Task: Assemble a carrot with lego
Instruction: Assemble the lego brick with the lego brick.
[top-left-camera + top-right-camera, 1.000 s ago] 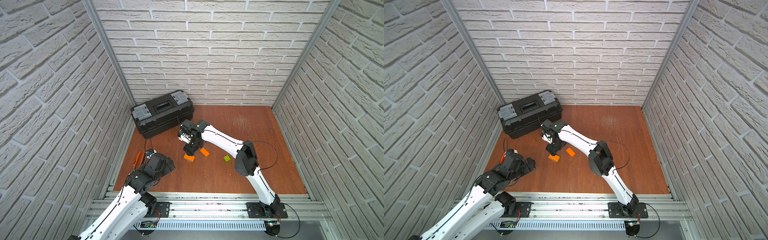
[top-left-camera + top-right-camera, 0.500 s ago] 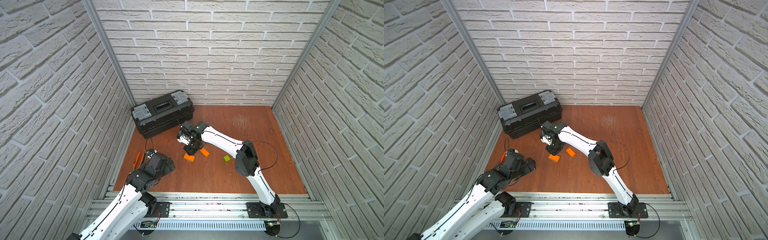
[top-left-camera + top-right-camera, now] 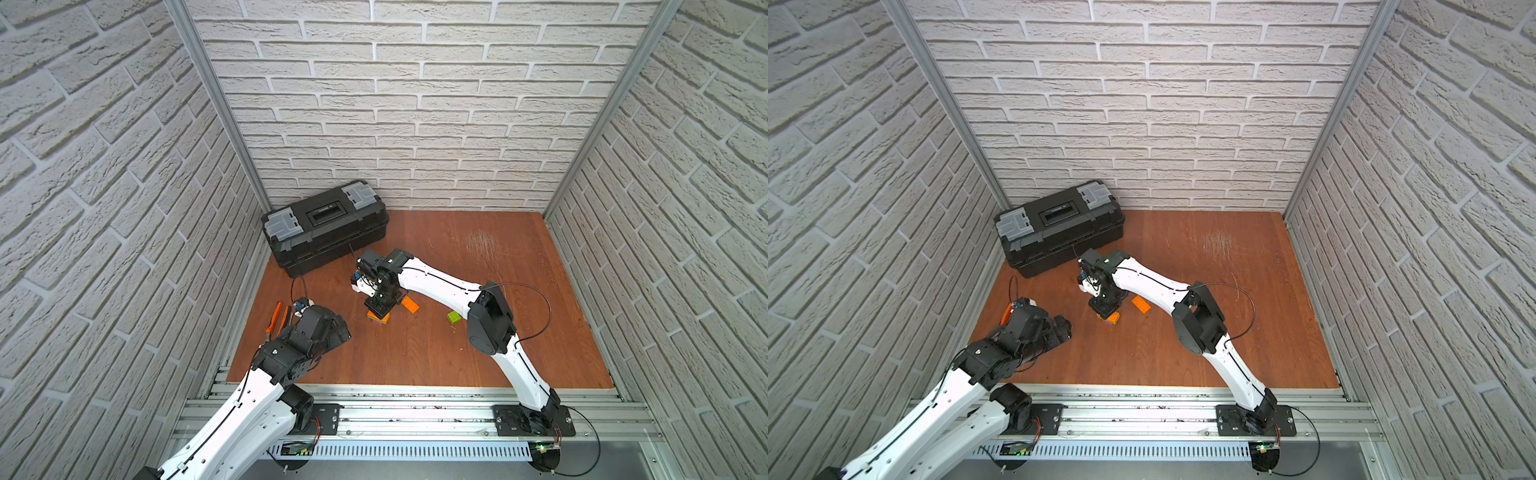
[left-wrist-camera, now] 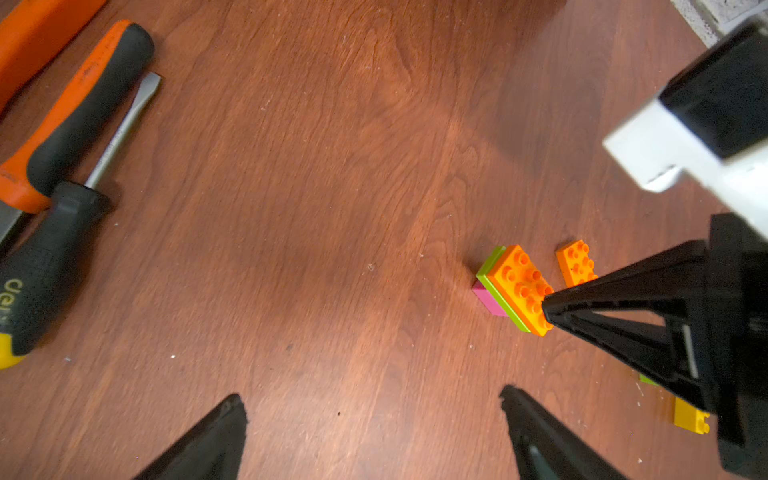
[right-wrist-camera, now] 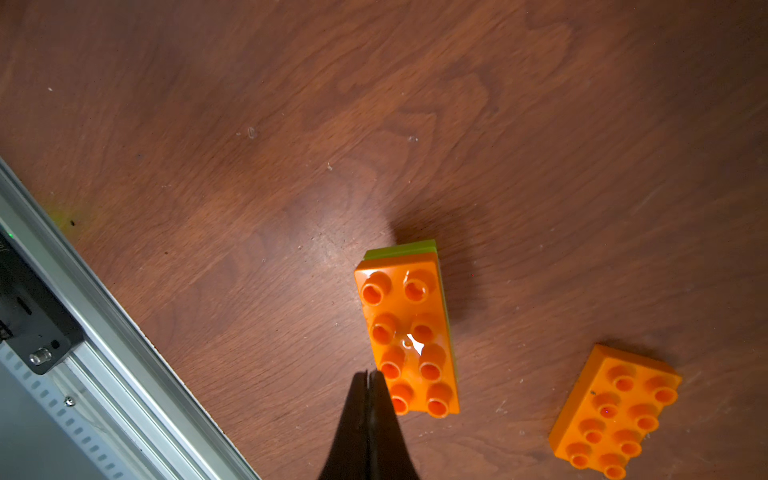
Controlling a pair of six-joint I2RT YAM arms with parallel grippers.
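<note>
Three bricks are already joined in the carrot, which stands on the wooden worktop a little left of the middle of the frame in both top views. From the left wrist camera its layers are clear to see: a pink square brick at the bottom, a lime-green long brick on it, and an orange long brick on top with the studs up.

The right claw is completely closed, with the two fingers pressed flat together and nothing between them. Its tip is at one end of the top orange brick, at the edge beside the last studs. It seems to touch the brick, but I cannot tell if it presses. In both top views this claw points down and covers most of the carrot.

One loose orange brick lies flat, studs up, just beside the carrot but apart from it. A green square brick lies more to the right in a top view, close to the right arm's elbow. A small yellow brick shows partly behind the right claw.

The left claw is wide open and holds nothing, with only bare wood between its fingers, well apart from the carrot. Near it the pliers and a screwdriver lie side by side. A black toolbox stands in the back left corner of the worktop
</note>
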